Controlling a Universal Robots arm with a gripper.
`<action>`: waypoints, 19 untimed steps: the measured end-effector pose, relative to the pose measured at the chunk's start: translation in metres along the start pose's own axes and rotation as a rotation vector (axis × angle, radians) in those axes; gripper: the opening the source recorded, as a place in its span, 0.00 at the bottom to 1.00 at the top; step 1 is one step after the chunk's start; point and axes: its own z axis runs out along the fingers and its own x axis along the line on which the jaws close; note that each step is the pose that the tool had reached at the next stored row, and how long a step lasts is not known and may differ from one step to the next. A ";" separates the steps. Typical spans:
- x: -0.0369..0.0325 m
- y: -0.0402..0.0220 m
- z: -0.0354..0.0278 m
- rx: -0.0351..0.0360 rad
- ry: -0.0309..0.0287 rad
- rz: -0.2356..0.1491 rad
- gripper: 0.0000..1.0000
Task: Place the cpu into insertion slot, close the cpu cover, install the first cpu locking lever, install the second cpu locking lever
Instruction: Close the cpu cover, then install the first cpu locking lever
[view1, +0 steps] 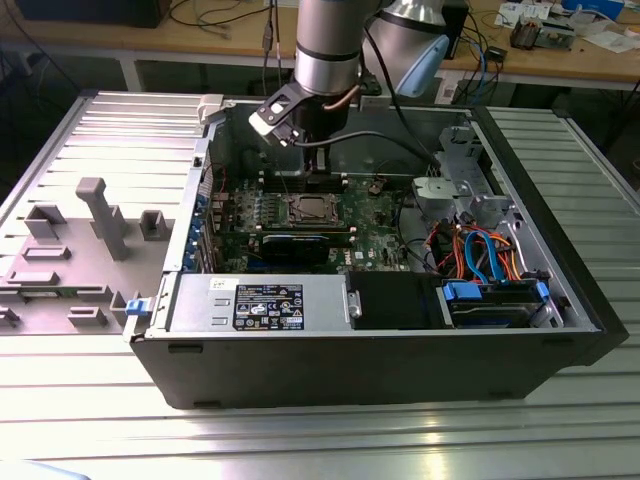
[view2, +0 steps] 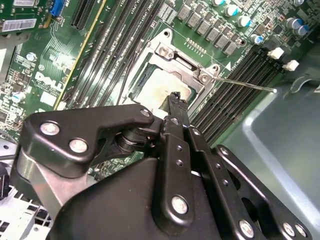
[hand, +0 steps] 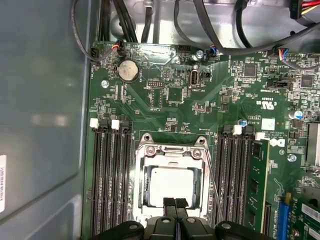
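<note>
While gripper (hand: 175, 201) hangs (pinched), cpu (hand: 172, 181) just beneath

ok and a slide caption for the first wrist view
Close-up: gripper, jaws together, at the edge of the cpu cover, which lies down over the cpu on the green motherboard

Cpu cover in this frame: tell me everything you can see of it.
The cpu cover is a thin, square, silver-grey frame with a central window, and looks like bare stamped metal. It lies flat, closed down over the cpu, whose pale top shows through the window. Two screwed tabs sit along one edge, between the long memory slots. A thin wire lever sticks out from one corner. The gripper, fingers together, hovers at the opposite edge; whether it touches the cover cannot be told.
</note>
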 end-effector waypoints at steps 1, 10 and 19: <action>0.0000 -0.0001 -0.0017 0.0000 0.0000 0.000 0.11; -0.0001 -0.0006 -0.0164 0.0001 0.0000 0.000 0.11; 0.0000 -0.0006 -0.0173 0.0002 0.0000 0.000 0.11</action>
